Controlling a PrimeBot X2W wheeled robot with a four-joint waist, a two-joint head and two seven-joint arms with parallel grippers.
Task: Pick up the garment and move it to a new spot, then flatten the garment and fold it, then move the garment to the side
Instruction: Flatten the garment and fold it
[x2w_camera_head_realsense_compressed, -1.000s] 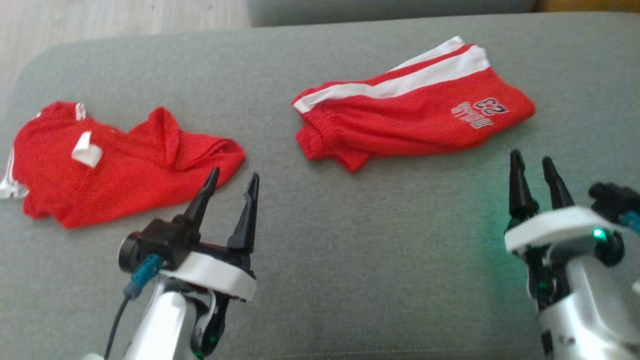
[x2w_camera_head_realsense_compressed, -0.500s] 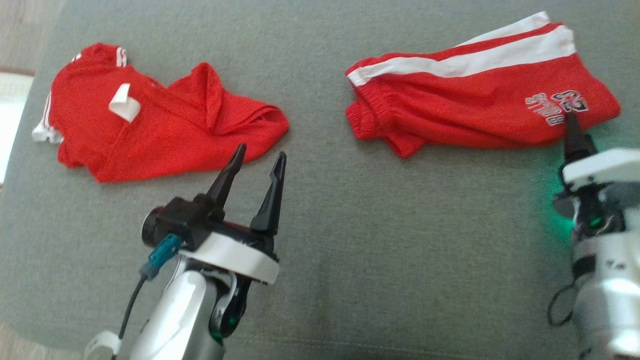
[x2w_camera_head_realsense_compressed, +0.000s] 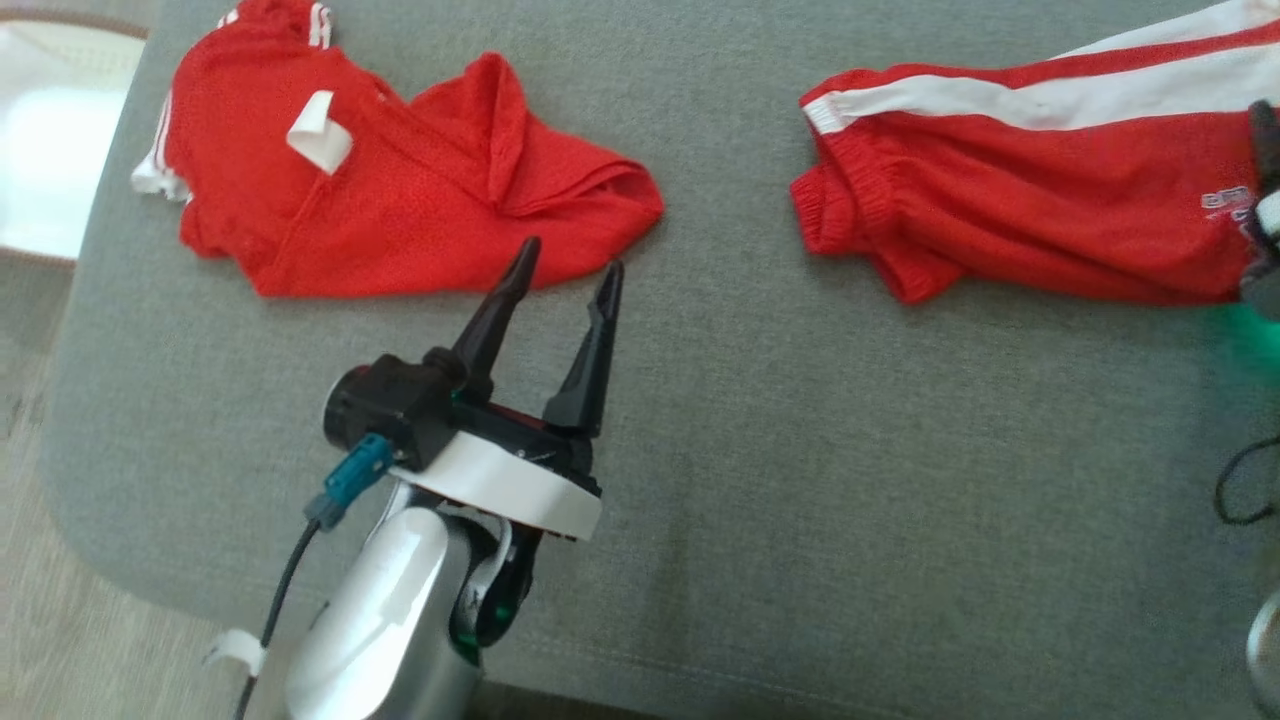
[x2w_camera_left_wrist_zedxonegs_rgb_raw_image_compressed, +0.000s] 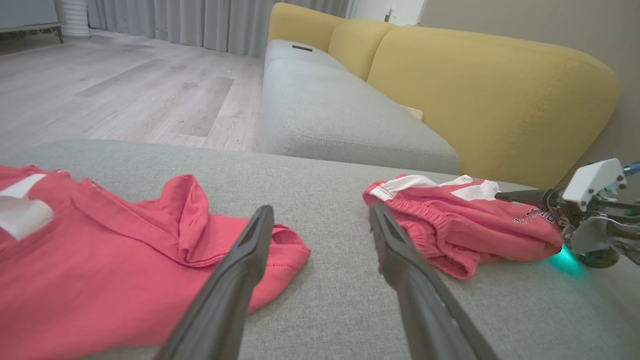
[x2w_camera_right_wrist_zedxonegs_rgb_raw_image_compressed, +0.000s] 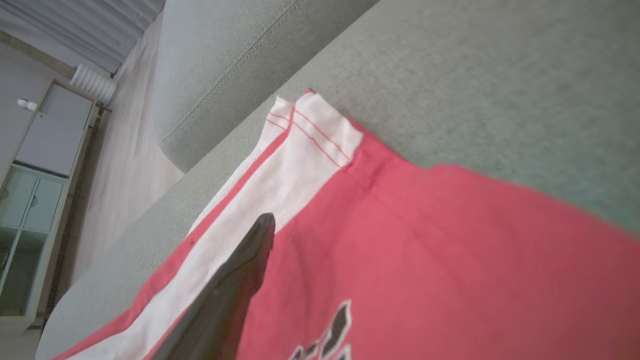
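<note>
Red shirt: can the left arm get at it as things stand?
Probably yes. The left gripper is open, its fingertips close to the near edge of the red shirt, and nothing on the grey cushion is in the way.

Heads up, the red shorts run off the top and right edges in the head view. Their lettering is half covered by the right gripper, itself mostly cropped there. Left of the shorts, the red shirt gets clipped up top. Right wrist view: shorts' edge is blurry, lettering cut off.
</note>
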